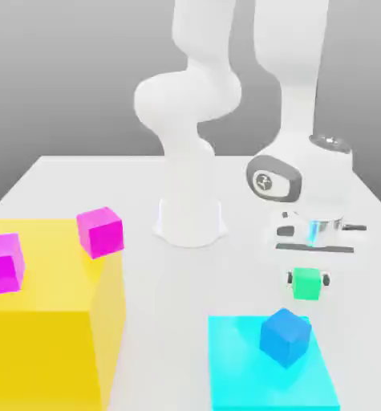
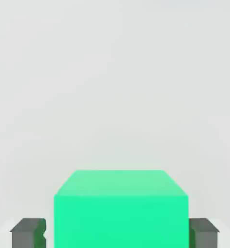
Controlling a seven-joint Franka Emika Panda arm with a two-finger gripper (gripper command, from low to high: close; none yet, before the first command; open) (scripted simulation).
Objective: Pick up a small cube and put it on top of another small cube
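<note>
A small green cube (image 1: 310, 283) rests low on the white table (image 1: 185, 321), toward the exterior view's right and just behind a cyan pad. My gripper (image 1: 310, 280) reaches straight down over it, with one fingertip beside each side face. In the hand view the green cube (image 2: 120, 208) sits between the dark fingers (image 2: 27, 233), and my gripper (image 2: 116, 233) is still open around it. The cube has not left the table.
A flat cyan pad (image 1: 241, 377) at the front carries a blue cube (image 1: 285, 336) close in front of the gripper. At the exterior view's left, a big yellow block (image 1: 49, 337) holds two magenta cubes (image 1: 100, 231) (image 1: 2, 262). The arm's white base (image 1: 190, 201) stands behind.
</note>
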